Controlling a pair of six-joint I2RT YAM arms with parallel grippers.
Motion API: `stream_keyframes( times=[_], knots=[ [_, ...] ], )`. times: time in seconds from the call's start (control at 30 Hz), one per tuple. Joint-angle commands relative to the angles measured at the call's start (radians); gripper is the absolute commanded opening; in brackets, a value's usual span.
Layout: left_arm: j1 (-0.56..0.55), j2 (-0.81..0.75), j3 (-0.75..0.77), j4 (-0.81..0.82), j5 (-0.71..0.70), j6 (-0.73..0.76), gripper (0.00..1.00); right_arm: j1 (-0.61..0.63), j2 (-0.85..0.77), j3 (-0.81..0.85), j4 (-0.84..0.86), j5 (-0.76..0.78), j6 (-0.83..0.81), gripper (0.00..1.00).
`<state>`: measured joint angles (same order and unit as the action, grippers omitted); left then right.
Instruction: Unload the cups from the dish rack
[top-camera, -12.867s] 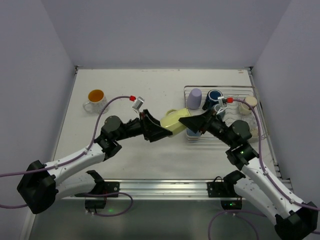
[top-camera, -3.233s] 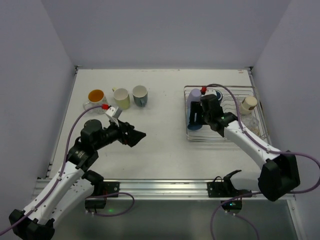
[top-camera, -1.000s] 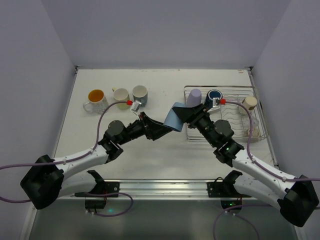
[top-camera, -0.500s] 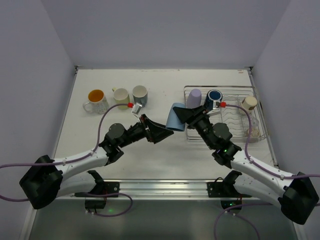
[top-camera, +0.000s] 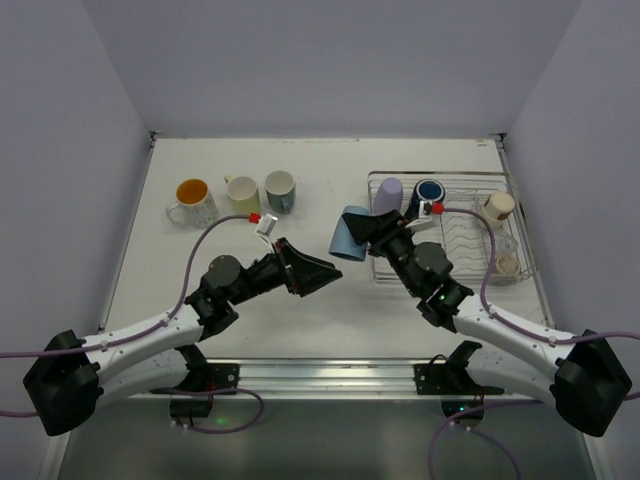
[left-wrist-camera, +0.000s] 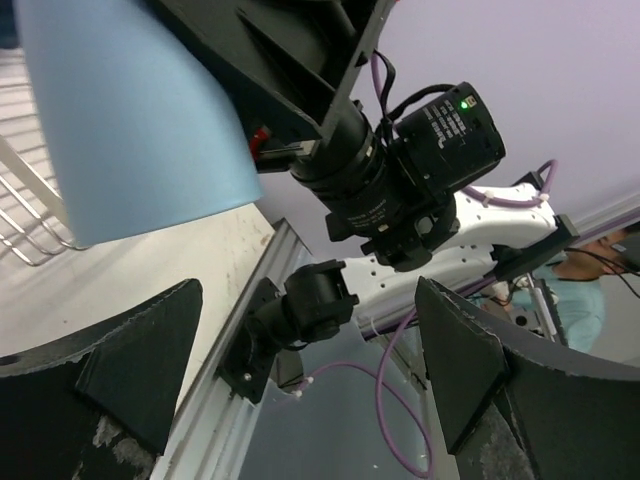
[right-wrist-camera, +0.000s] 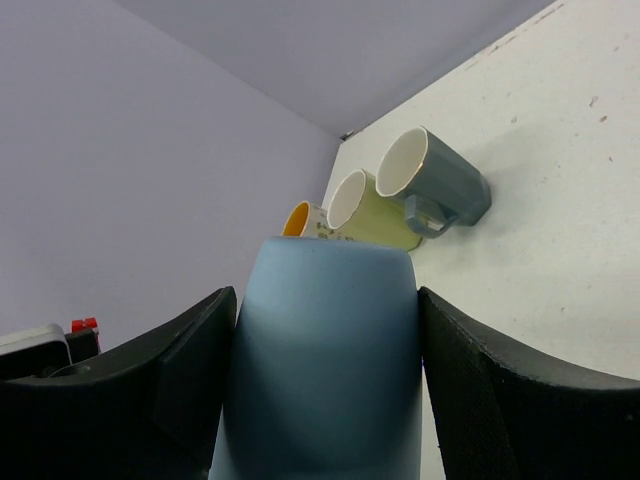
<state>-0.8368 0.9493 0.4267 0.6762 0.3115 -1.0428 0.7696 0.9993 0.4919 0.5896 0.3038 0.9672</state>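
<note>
My right gripper (top-camera: 362, 228) is shut on a light blue cup (top-camera: 343, 240), held in the air just left of the dish rack (top-camera: 470, 180). In the right wrist view the light blue cup (right-wrist-camera: 325, 380) fills the gap between both pads (right-wrist-camera: 190, 370). My left gripper (top-camera: 312, 272) stands open and empty just below and left of the cup, jaws toward it. The left wrist view shows the light blue cup (left-wrist-camera: 130, 120) up and to the left, outside the fingers (left-wrist-camera: 140, 370). A lavender cup (top-camera: 389, 194), a navy cup (top-camera: 430, 192) and a cream cup (top-camera: 499, 206) sit in the rack.
Three mugs stand in a row at the table's back left: orange-inside white (top-camera: 192, 200), pale yellow-green (top-camera: 242, 193) and grey (top-camera: 280, 188). The same mugs show beyond the cup: grey (right-wrist-camera: 435, 185), yellow-green (right-wrist-camera: 370, 215), orange-inside (right-wrist-camera: 300, 218). Walls close in the table.
My left gripper's jaws have spread wider and it has drawn back a little down and left. The right gripper has carried the blue cup slightly left.
</note>
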Motion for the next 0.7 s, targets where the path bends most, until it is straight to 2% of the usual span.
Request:
stream_keyframes(
  times=[0.0,0.23,0.4,0.6,0.67],
  knots=[
    [-0.03,0.042,-0.006,0.121,0.011,-0.077,0.91,0.025,0.021,0.033,0.102,0.096,-0.012,0.24],
    [-0.047,0.111,0.055,0.154,-0.063,-0.046,0.88,0.089,0.035,0.016,0.159,0.15,-0.013,0.23],
    [-0.047,0.123,0.069,0.118,-0.195,-0.008,0.86,0.12,0.025,-0.015,0.214,0.175,-0.019,0.23],
    [-0.047,0.131,0.078,0.183,-0.301,0.049,0.78,0.174,0.047,-0.073,0.3,0.202,-0.016,0.23],
    [-0.047,0.141,0.086,0.195,-0.305,0.064,0.71,0.194,0.059,-0.098,0.363,0.212,-0.021,0.23]
  ],
)
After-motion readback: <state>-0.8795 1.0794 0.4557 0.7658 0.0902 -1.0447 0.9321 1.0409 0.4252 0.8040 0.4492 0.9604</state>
